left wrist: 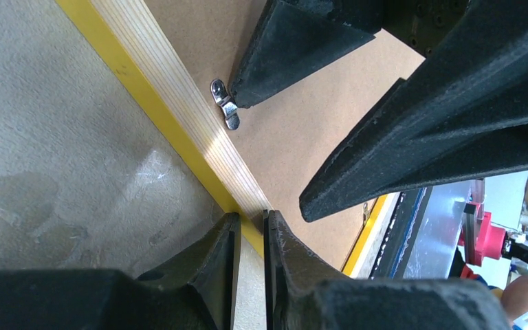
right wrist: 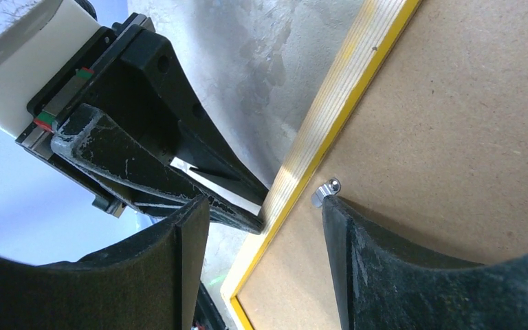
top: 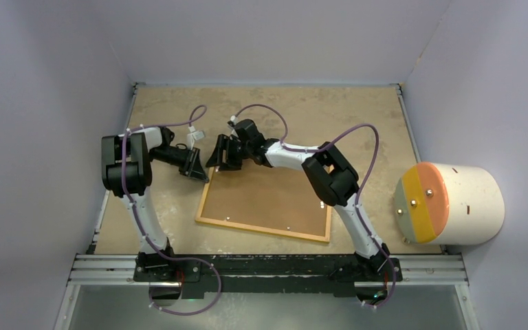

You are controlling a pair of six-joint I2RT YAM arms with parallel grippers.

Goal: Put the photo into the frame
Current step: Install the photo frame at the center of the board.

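The frame (top: 261, 229) lies face down on the table, its wood-brown back edge (left wrist: 179, 103) up and a yellow rim showing. A brown backing board (top: 268, 199) fills it. The photo is hidden. At the frame's far left corner, my left gripper (left wrist: 252, 220) is shut on the frame's edge, one finger on each side of it. My right gripper (right wrist: 265, 206) stands open just beside it, straddling the same edge (right wrist: 344, 89). Its inner fingertip touches a small silver turn clip (right wrist: 325, 190) on the backing board. That clip (left wrist: 225, 103) also shows in the left wrist view.
A big white cylinder (top: 454, 203) with an orange, yellow and grey end lies at the table's right edge. A metal rail (top: 268, 265) carries both arm bases at the near edge. Walls close in the left, far and right sides.
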